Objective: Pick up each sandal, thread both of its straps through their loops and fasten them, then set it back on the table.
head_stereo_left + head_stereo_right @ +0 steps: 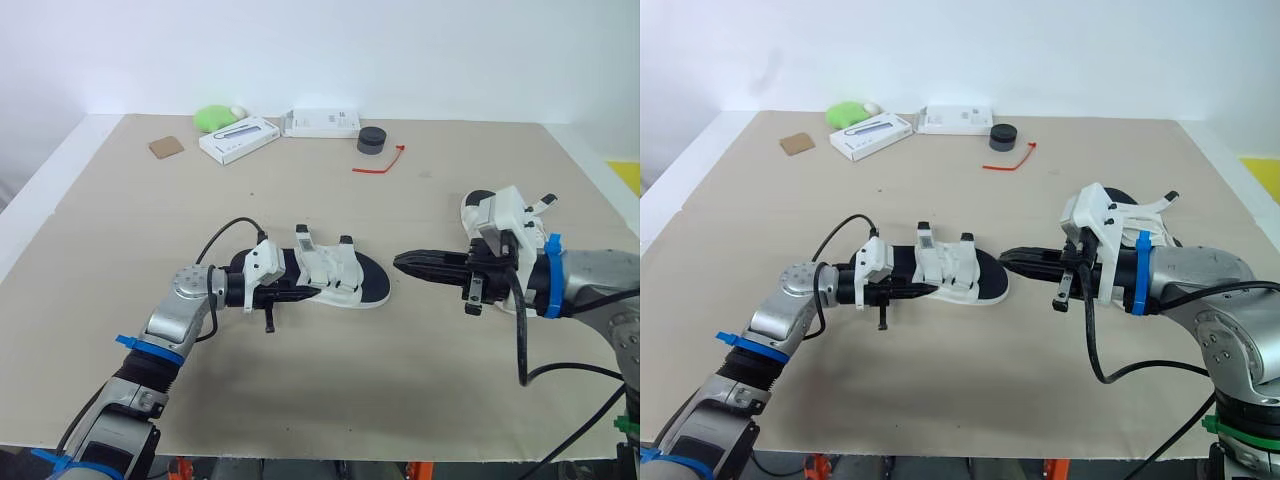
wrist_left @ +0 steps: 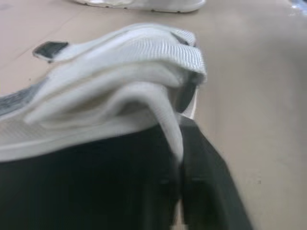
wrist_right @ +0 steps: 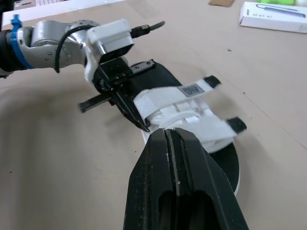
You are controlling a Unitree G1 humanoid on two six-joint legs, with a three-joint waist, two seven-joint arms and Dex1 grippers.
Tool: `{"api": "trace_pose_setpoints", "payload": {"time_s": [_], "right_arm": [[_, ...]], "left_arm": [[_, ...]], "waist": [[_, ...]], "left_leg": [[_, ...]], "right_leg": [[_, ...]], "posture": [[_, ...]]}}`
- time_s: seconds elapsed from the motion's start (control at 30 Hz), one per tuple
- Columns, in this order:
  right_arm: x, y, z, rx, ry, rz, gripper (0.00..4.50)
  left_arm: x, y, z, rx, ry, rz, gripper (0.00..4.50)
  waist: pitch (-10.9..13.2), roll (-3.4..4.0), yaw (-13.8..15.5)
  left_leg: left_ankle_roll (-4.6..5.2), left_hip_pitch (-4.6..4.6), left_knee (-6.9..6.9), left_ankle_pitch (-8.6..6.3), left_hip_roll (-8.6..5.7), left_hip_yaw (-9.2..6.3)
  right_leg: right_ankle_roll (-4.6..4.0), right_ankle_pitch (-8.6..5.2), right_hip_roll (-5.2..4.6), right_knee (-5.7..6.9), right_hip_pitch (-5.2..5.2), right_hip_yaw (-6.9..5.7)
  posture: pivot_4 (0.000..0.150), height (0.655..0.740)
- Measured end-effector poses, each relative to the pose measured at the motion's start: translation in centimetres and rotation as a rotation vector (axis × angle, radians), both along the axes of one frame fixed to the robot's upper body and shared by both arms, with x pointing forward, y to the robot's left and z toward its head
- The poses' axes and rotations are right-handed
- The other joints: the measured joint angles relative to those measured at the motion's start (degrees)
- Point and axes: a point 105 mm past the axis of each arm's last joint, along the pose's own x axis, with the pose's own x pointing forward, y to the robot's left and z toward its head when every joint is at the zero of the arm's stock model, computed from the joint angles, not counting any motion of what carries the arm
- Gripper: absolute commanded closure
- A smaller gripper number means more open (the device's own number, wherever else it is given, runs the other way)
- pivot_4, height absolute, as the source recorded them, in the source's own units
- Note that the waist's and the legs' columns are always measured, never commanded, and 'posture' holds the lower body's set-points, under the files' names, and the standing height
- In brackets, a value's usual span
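Observation:
A black-soled sandal (image 1: 372, 286) with white straps (image 1: 325, 266) lies flat at the table's middle. My left gripper (image 1: 303, 292) reaches in from its heel end and is shut on the sandal's near edge, under the straps. The left wrist view has the folded white straps (image 2: 144, 62) right above a black finger (image 2: 206, 191). My right gripper (image 1: 402, 263) is shut and holds nothing, its tip just off the sandal's toe, as the right wrist view (image 3: 169, 135) confirms. A second sandal (image 1: 1122, 201) lies behind my right wrist, mostly hidden.
Along the far edge sit a green object (image 1: 212, 118), two white boxes (image 1: 238, 138) (image 1: 322, 122), a black round case (image 1: 371, 140), a red tie (image 1: 380, 166) and a brown card (image 1: 166, 147). Bare table lies in front of the sandal.

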Motion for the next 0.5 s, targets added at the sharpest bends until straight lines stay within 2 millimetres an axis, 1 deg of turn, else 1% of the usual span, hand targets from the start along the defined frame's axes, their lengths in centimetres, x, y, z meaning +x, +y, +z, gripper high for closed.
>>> {"api": "trace_pose_setpoints", "payload": {"time_s": [0.1,0.17,0.23,0.3,0.37,0.4,0.5], "right_arm": [[-0.1,0.0,0.1,0.013,0.002,0.001,4.5],[-0.2,0.0,0.1,0.021,-0.001,0.002,4.5],[-0.3,0.0,0.0,0.029,-0.011,0.004,4.5],[-0.3,-0.1,-0.2,0.033,-0.014,0.003,4.5],[-0.3,0.2,-0.6,0.033,-0.024,0.006,4.5],[-0.2,0.3,-0.7,0.034,-0.026,0.01,4.5],[-0.1,0.9,-1.3,0.034,-0.033,0.027,4.5]], "left_arm": [[0.1,0.2,0.1,-0.019,0.038,0.022,4.44],[0.6,0.4,0.1,-0.028,0.06,0.069,4.44],[1.5,0.7,0.2,-0.038,0.07,0.151,4.44],[2.8,1.4,0.4,-0.051,0.068,0.258,4.44],[4.6,3.1,0.8,-0.068,0.059,0.433,4.44],[5.2,3.8,0.9,-0.071,0.059,0.491,4.44],[6.8,7.7,1.4,-0.054,0.022,0.748,4.44]], "waist": [[0.0,0.0,0.0],[0.0,0.0,-0.1],[0.0,0.0,-0.2],[0.0,0.0,-0.3],[0.0,-0.01,-0.7],[0.0,-0.01,-0.8],[0.0,-0.02,-1.9]], "left_leg": [[0.0,0.0,0.0,0.0,0.0,-0.01],[0.01,0.02,0.01,0.01,0.0,-0.01],[0.1,0.06,0.0,0.06,0.01,-0.01],[0.21,0.11,0.0,0.13,0.01,0.0],[0.36,0.15,0.0,0.23,0.02,0.01],[0.4,0.16,0.0,0.26,0.03,0.01],[0.46,0.21,0.0,0.32,0.06,0.07]], "right_leg": [[0.0,0.0,0.0,0.0,0.0,0.0],[0.0,0.01,0.0,0.01,0.0,0.0],[-0.01,0.06,0.02,0.01,0.02,0.0],[-0.02,0.16,0.02,0.02,0.03,0.0],[-0.02,0.29,0.04,0.02,0.03,0.0],[-0.02,0.34,0.04,0.02,0.03,0.0],[-0.03,0.45,0.04,0.02,0.03,0.03]], "posture": [[0.15,0.74],[0.15,0.74],[0.15,0.74],[0.15,0.74],[0.15,0.74],[0.15,0.74],[0.15,0.74]]}}
